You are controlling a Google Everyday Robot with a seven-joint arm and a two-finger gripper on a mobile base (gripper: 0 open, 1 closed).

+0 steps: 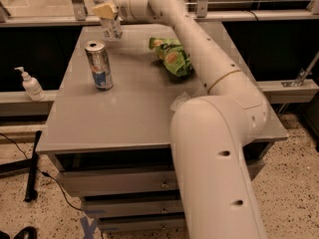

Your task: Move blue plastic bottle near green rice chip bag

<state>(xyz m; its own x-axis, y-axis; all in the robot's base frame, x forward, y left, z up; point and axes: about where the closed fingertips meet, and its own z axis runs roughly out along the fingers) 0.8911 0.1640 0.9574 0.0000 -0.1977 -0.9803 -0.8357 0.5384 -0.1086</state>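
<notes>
The blue plastic bottle point(110, 26), clear with a pale label, is at the table's back left, tilted slightly. My gripper point(105, 10) is shut around its upper body, with the tan fingers point(102, 9) across it. The bottle's cap end is partly cut off by the top edge of the view. The green rice chip bag point(172, 58) lies on the table to the right of the bottle, a bag's width or more away, beside my arm. I cannot tell whether the bottle's base touches the table.
A silver-and-blue drink can point(99, 66) stands upright in front of the bottle. A small white pump bottle point(31, 84) sits on a ledge left of the grey table point(114, 118). A small patch of glare point(180, 101) lies by my arm. A rail runs behind the table.
</notes>
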